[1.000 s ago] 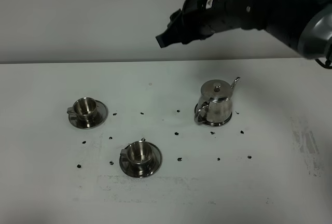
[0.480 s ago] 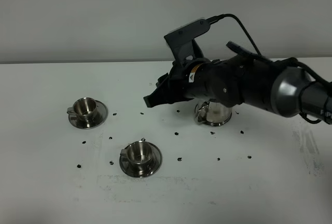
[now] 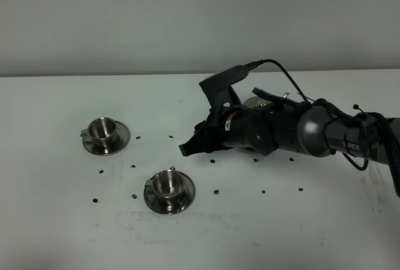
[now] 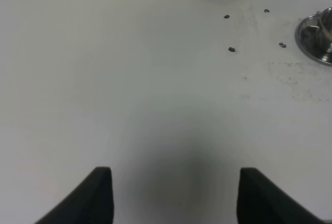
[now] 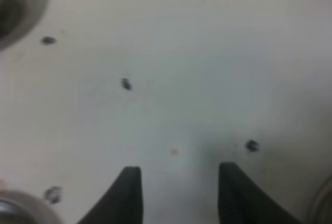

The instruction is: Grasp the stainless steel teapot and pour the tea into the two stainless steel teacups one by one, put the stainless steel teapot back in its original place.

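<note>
Black right arm (image 3: pixel 269 134), glossy grey joint shell (image 3: pixel 320 129), white lettering (image 3: pixel 351 147), looping black cable (image 3: pixel 275 64), boxy black wrist camera (image 3: pixel 220 82), tapered matte fingers on right pincer (image 3: pixel 185 149)

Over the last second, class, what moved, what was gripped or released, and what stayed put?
The right gripper came down from high above the stainless steel teapot to low over the table, with its open tips pointing toward the cups. Its arm now hides the teapot. Nothing was gripped or released. The far teacup and the near teacup stayed where they were.
</note>
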Motion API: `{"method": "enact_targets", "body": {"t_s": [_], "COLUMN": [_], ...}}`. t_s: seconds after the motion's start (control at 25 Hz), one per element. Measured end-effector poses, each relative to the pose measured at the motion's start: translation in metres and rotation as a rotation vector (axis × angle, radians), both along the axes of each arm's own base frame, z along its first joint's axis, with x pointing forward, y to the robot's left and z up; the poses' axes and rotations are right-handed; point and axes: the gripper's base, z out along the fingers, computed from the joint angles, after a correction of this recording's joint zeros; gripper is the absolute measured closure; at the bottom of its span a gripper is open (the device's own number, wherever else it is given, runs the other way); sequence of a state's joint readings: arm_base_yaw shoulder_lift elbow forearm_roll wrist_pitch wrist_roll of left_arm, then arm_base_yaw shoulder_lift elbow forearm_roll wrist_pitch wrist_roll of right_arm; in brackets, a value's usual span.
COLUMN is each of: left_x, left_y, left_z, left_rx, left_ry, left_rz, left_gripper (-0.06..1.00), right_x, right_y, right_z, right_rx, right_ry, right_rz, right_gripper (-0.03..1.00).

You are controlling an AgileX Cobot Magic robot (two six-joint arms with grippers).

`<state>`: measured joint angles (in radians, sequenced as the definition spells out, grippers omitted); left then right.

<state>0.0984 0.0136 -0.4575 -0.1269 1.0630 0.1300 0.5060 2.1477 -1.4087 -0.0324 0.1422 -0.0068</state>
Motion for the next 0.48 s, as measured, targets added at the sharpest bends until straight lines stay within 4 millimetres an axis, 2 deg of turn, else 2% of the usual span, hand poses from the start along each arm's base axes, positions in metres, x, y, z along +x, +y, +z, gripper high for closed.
{"method": "enact_targets", "body": {"t_s": [0.24,0.48], "left_x": [0.000,0.000], "left_y": [0.000,0.000], "left_z": [0.000,0.000], "left_rx": [0.000,0.000], "left_ry": [0.000,0.000], "left_rz": [0.000,0.000], "left_gripper": [0.41,0.41], "right_x": [0.009,0.005], "right_y": [-0.019,-0.024], "right_z": [-0.005,-0.009], "right_rx": [-0.010,-0.047], "right_ry": [0.028,0.094], "right_rz": [-0.051,-0.057], "right_gripper": [0.65,0.67]}}
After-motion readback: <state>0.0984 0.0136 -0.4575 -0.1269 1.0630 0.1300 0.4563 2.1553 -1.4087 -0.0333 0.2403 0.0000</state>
